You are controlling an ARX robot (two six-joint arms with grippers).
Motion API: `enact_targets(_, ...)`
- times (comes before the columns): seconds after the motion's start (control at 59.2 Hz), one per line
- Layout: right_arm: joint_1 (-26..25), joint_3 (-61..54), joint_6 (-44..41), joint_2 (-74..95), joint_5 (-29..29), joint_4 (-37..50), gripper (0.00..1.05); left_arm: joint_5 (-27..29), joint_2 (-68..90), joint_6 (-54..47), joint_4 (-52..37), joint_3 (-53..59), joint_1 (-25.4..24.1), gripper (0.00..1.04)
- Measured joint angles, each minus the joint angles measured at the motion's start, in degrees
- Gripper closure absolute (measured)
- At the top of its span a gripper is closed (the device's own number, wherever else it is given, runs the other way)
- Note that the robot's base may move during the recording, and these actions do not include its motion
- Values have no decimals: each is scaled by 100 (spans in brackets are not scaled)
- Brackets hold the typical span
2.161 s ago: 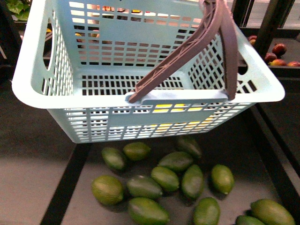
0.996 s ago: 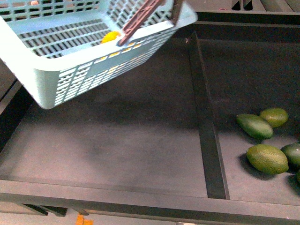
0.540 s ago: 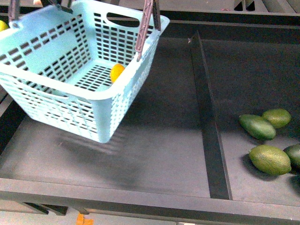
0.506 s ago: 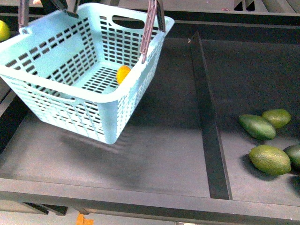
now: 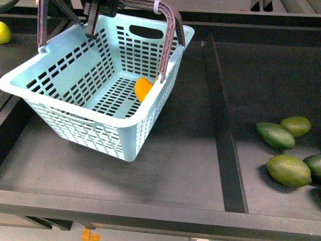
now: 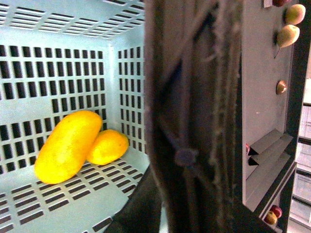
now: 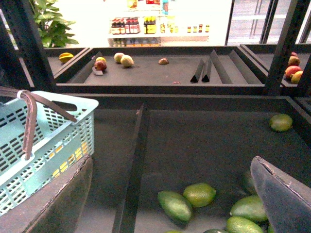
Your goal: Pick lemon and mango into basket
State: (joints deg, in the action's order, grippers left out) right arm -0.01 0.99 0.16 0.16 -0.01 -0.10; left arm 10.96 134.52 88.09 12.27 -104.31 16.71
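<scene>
Hanging tilted from the left gripper (image 5: 103, 6) — apparently clamped on its handles (image 6: 194, 116) — the basket (image 5: 60, 108) held the mango (image 6: 68, 145), long axis toward two o'clock; right gripper (image 7: 170, 194) stood apart, empty.

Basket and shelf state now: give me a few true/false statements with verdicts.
1. Two yellow-orange fruits lie in the basket. True: the mango and a smaller round fruit touch each other on the slotted floor.
2. The basket sits level. False: it is tilted in the front view.
3. Green fruits lie in the same compartment as the basket. False: a divider separates them.
4. The right gripper holds a green fruit. False: its fingers are apart with nothing between them.
5. The basket handles are raised. True.
</scene>
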Motion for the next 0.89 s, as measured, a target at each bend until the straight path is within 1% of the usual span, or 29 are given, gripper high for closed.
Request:
enact_targets(0.084,0,0,0,0,0,0,9,107,-72,96,-92,212,0,68)
enact_targets(0.135,0,0,0,0,0,0,9,142,-118,127,-131,315,-9,61)
enact_targets(0.169,0,0,0,0,0,0,9,197,-184,153,-142,426,-20,54)
enact_targets(0.236,0,0,0,0,0,0,9,317,-323,192,-142,608,-33,44)
enact_targets(0.338,0,0,0,0,0,0,9,688,-715,282,-122,894,-50,25)
enact_targets(0.405,0,0,0,0,0,0,9,892,-970,310,-28,1010,-50,14)
enact_targets(0.439,0,0,0,0,0,0,9,1150,-1178,315,153,1062,-48,6)
enact_targets(0.54,0,0,0,0,0,0,9,1613,-1565,369,942,1062,-42,7)
enact_targets(0.709,0,0,-2,0,-2,0,9,1897,-2009,334,1974,1073,28,7)
enact_targets(0.726,0,0,0,0,0,0,9,1853,-2079,129,1954,1106,31,8)
enact_targets(0.743,0,0,-2,0,-2,0,9,1648,-2208,-240,1486,1351,7,11)
enact_targets(0.76,0,0,0,0,-2,0,9,1576,-2247,-354,1311,1429,-7,13)
enact_targets(0.777,0,0,0,0,2,0,9,1005,-2535,-1069,155,1998,-59,18)
enact_targets(0.794,0,0,0,0,0,0,9,680,-2787,-2079,-835,2544,-98,23)
enact_targets(0.81,0,0,0,0,0,0,9,511,-2962,-2708,-1517,2942,-127,27)
enact_targets(0.827,0,0,0,0,7,0,9,321,-3193,-3622,-2509,3515,-170,32)
enact_targets(0.861,0,0,0,0,0,0,9,162,-3567,-5313,-4325,4533,-278,43)
enact_targets(0.878,0,0,-2,0,0,0,9,105,-3751,-6048,-4955,4962,-350,48)
enact_targets(0.895,0,0,0,0,0,0,9,94,-3871,-6478,-5300,5226,-398,51)
